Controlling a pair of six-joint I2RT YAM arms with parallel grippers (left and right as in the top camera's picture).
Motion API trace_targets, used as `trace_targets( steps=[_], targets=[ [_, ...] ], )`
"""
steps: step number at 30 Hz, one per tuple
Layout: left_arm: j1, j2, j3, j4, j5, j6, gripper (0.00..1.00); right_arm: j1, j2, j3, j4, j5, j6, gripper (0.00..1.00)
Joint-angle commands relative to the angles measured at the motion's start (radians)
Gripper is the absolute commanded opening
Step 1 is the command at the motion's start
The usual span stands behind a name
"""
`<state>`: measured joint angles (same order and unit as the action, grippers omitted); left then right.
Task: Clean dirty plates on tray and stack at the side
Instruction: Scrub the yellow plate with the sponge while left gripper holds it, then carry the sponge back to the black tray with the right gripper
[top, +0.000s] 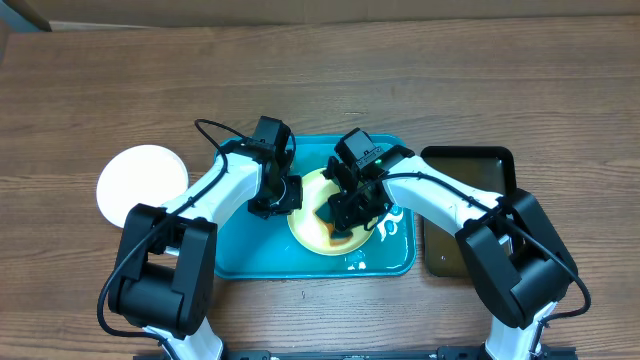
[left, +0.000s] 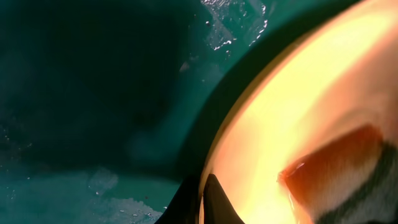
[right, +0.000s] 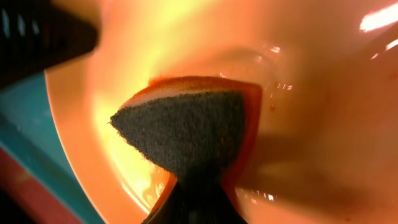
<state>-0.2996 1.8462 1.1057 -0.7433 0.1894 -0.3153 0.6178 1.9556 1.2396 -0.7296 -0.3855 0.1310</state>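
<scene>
Pinching a sponge (right: 186, 124) tight, the right claw (right: 194, 208) presses its soft orange face down into the bowl of the yellow-green plate (right: 311, 93), which looks like the angle you want for scrubbing rather than dabbing. The sponge's orange body sits behind the pad, so the soft side meets the dirt.

Across from it, the left claw (left: 203, 200) is closed on the plate's left rim, one finger on either side of the edge. I'd judge that grip is there to pin the plate so it does not skate about under the wiping.

The plate lies in the middle of the tray (top: 235, 255), whose floor looks wet and glistening near the left claw. The sponge's orange body (top: 342, 238) shows on the plate's near side, so the wiping seems unfinished.

Off to the left, clear of the tray, a white plate (top: 140, 183) rests on the surface (top: 300, 80), probably the start of the clean stack; whether another lies beneath it I cannot tell. A black tray (top: 470, 215) sits just beside the teal one on the right.
</scene>
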Motion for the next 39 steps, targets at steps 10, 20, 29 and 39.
trace_targets(
  steps=[10, 20, 29, 39],
  targets=[
    [0.004, 0.045, -0.022, -0.01, -0.066, -0.007, 0.04, -0.11, 0.01, 0.031, 0.085, 0.414, 0.082, 0.14],
    [0.005, 0.045, -0.022, -0.011, -0.066, -0.007, 0.04, -0.155, 0.01, 0.031, -0.199, 0.395, 0.083, 0.08],
    [0.005, 0.045, -0.022, -0.009, -0.066, -0.008, 0.04, -0.147, 0.008, 0.032, -0.212, 0.017, 0.074, 0.06],
    [0.005, 0.045, -0.022, -0.009, -0.066, -0.008, 0.04, -0.084, 0.008, 0.032, -0.187, 0.003, 0.11, 0.04]
  ],
)
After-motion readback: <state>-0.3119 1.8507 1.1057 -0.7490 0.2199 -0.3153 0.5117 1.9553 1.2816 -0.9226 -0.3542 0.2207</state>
